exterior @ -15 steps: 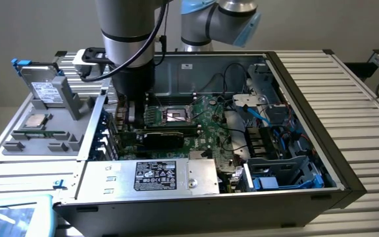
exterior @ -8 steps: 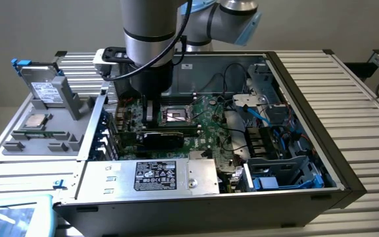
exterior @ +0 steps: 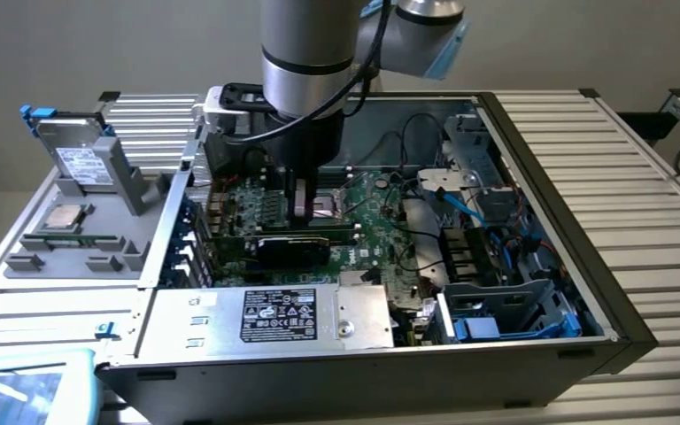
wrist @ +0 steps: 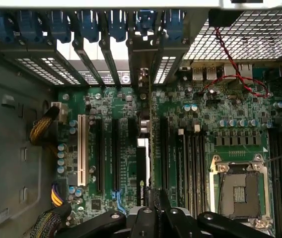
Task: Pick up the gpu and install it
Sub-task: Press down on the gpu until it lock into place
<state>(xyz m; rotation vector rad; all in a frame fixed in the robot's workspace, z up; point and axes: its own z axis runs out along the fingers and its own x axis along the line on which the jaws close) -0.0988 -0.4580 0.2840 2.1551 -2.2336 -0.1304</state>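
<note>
Exterior view: we see the open grey metal computer case point(exterior: 623, 328), its green motherboard point(exterior: 375, 212), then the small flat gpu with black cooler point(exterior: 290, 247) standing on edge in a slot, long axis across the board toward the exterior view's left. Our black gripper point(wrist: 153, 198) is shut and not holding it. We judge it light, stiff, fragile; best held by its edges

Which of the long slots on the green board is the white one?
The white slot is the one nearest the yellow-and-black cable bundle. The other long slots beside it are black.
</note>
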